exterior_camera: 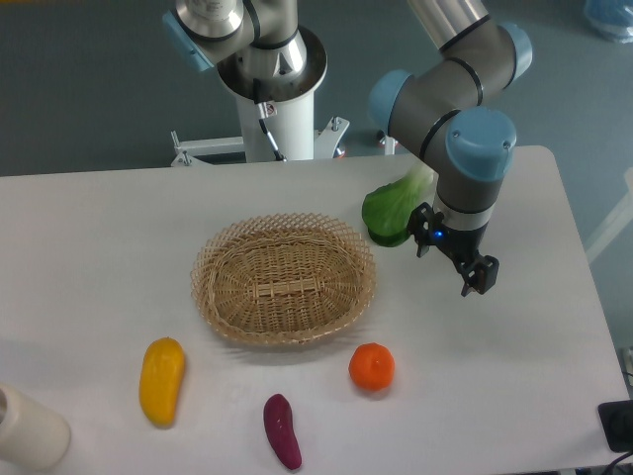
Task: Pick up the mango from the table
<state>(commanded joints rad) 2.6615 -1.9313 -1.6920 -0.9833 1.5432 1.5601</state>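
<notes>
Mango (161,380) on table (79,247), wicker basket (284,279) bare inside, gripper (473,274) open and empty

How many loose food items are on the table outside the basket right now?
4: the mango front left, a purple eggplant front centre, an orange right of it, and a leafy green behind the arm, partly hidden.

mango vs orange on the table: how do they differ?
Shape: the mango is elongated and slightly curved; the orange is round.
Colour: the mango is yellow-orange, paler at its lower end; the orange is a deeper orange.
Size: the mango is longer than the orange.
Place: the mango lies at the front left of the basket, the orange at its front right.
Shared: both rest on the white table, outside the basket, untouched by the gripper.
</notes>
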